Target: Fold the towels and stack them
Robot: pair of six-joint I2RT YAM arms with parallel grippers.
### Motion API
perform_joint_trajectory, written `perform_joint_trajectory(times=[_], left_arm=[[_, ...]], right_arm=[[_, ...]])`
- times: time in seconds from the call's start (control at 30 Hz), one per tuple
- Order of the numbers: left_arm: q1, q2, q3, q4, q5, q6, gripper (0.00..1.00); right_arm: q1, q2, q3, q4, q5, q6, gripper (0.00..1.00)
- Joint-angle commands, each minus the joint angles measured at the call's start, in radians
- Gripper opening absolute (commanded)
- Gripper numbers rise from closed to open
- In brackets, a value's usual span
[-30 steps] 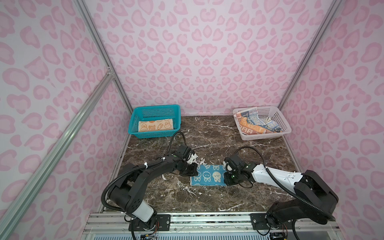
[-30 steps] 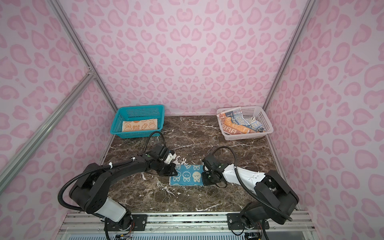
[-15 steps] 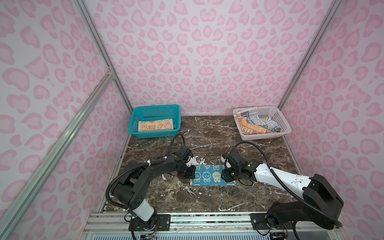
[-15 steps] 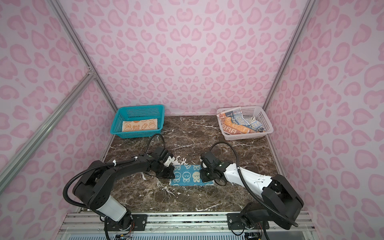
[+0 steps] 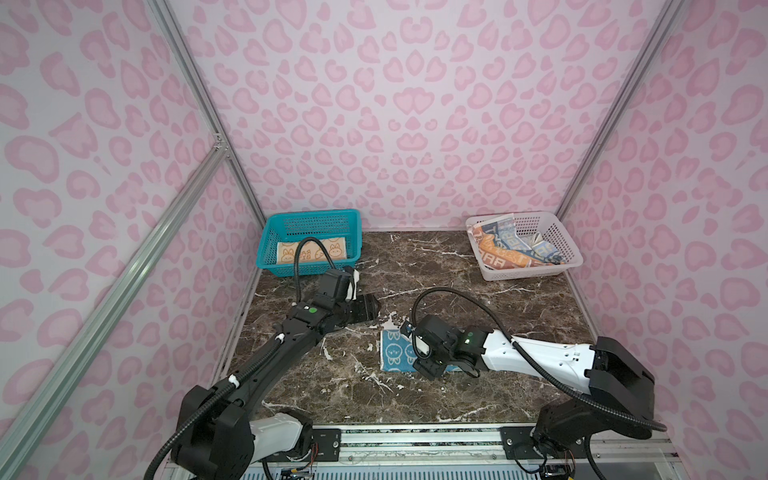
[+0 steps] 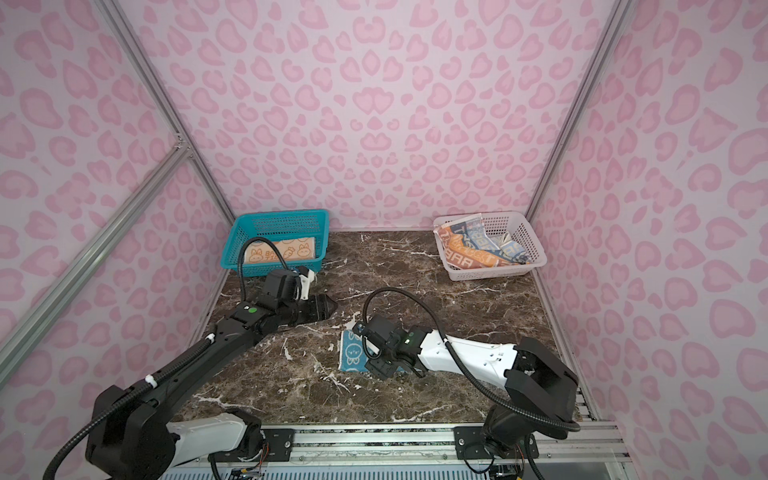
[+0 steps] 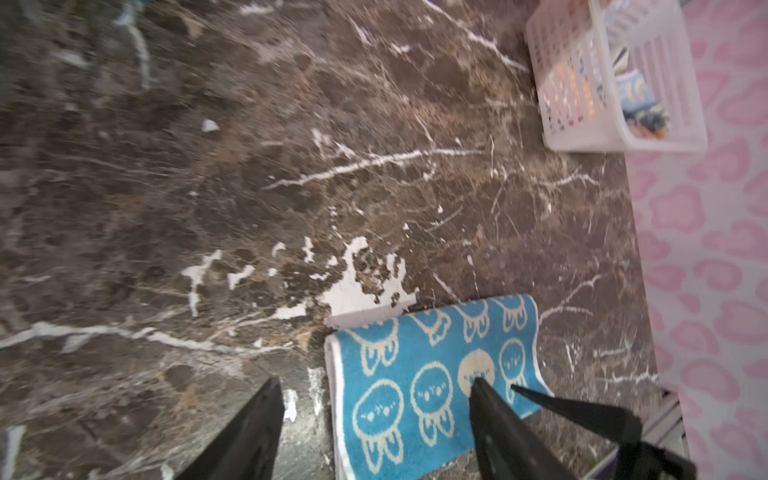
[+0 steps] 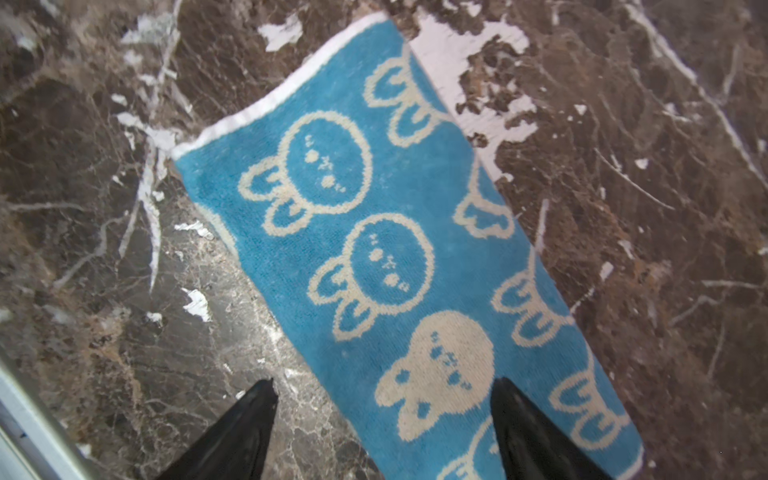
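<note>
Towels: at least four, terry; blue towel (image 5: 395,353) folded on marble counter (image 5: 457,291); orange towel (image 5: 309,251) in teal mesh basket (image 5: 307,218); lettered towels (image 5: 503,253) rumpled in white mesh basket (image 5: 528,272)
Fingers: left fingers (image 7: 253,432), right fingers (image 8: 245,432) spread wide, both empty

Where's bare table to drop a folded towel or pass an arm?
Free: table strip between teal basket and white basket; patch between white basket and right arm; front strip between blue towel and rail. Crowded: centre, left gripper beside the towel, right gripper over it.
</note>
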Motion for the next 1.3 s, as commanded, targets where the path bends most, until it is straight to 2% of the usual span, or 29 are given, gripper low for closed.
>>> perform_joint_trajectory(times=[0.0,0.23,0.4,0.63,0.77,0.97,1.27], left_arm=[[0.053,-0.048,-0.036,0.039,-0.040,-0.040,0.77],[0.153,-0.087,-0.151,0.055,0.032,-0.074,0.79],[0.167,-0.067,-0.187,0.063,0.091,-0.077,0.79],[0.145,0.016,-0.269,0.228,0.290,-0.151,0.74],[0.069,0.109,-0.280,0.323,0.352,-0.194,0.73],[-0.046,0.253,-0.249,0.403,0.389,-0.231,0.72],[-0.060,0.302,-0.236,0.401,0.400,-0.221,0.71]], right_arm=[[0.011,0.068,0.022,0.034,-0.007,-0.091,0.83],[0.004,0.212,0.079,0.034,-0.043,-0.074,0.77],[-0.034,0.248,0.040,0.071,-0.103,-0.051,0.67],[-0.082,0.252,-0.017,0.156,-0.180,-0.031,0.32],[-0.126,0.216,-0.058,0.266,-0.273,0.004,0.22],[-0.172,0.183,-0.078,0.331,-0.355,0.025,0.20],[-0.237,0.149,-0.123,0.399,-0.454,0.050,0.18]])
